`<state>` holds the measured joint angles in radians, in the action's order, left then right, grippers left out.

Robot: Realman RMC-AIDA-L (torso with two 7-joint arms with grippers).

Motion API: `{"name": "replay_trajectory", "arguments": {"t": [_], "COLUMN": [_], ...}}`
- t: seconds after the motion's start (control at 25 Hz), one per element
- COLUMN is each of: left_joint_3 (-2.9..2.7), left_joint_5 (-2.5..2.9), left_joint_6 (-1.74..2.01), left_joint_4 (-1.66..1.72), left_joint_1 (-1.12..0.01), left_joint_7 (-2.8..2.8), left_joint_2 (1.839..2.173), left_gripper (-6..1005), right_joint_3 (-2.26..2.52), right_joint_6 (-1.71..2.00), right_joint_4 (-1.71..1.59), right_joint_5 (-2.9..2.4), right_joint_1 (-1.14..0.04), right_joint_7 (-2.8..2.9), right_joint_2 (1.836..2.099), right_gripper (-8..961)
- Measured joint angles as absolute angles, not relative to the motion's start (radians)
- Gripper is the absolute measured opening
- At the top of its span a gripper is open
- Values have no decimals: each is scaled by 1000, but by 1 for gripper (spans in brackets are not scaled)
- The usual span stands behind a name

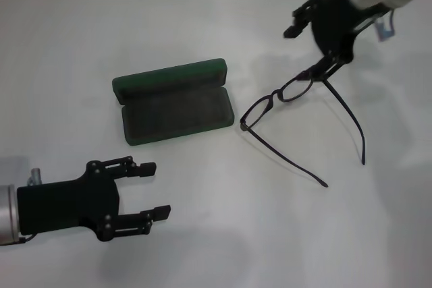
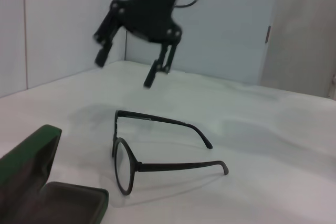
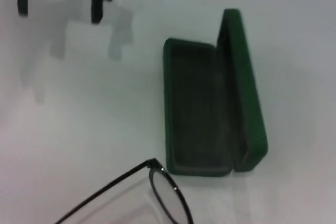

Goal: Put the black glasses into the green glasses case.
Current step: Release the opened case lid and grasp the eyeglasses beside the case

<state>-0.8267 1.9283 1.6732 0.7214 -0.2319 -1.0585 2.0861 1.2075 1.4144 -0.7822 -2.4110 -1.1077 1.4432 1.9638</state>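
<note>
The green glasses case lies open in the middle of the table, its lid tilted back on the far side and its grey lining bare. To its right the black glasses stand on the table with both temple arms unfolded toward me. My right gripper hangs open just above their far lens, and the left wrist view shows this right gripper clear of the glasses. My left gripper hangs open at the near left, short of the case. The right wrist view shows the case and part of the glasses.
White tabletop all round, with a wall seam at the far edge. The left gripper's fingers show beyond the case in the right wrist view. The case's lid fills the near corner of the left wrist view.
</note>
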Motion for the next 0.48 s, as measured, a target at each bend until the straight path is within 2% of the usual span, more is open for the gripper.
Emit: {"name": "replay_trajectory", "arguments": {"t": [0.12, 0.2, 0.48], "left_joint_3": [-827, -827, -827], "left_joint_5": [1928, 1928, 1928], "left_joint_6": [1672, 1671, 1668], "left_joint_4": [720, 720, 726], "left_joint_1": [-241, -244, -249], "left_joint_7": [-1061, -1061, -1057], "left_joint_2": [2087, 2087, 2087], "left_gripper": [756, 757, 757], "right_joint_3": [1214, 1231, 1298], "right_joint_6": [1367, 1342, 1269], "right_joint_4": [-750, -745, -690], "right_joint_5": [-2462, -2476, -2480], "right_joint_1": [-1134, -1142, -1185], "right_joint_7": [1396, 1381, 1358], "right_joint_2": [2000, 2010, 2017], "right_gripper": [662, 661, 658]}}
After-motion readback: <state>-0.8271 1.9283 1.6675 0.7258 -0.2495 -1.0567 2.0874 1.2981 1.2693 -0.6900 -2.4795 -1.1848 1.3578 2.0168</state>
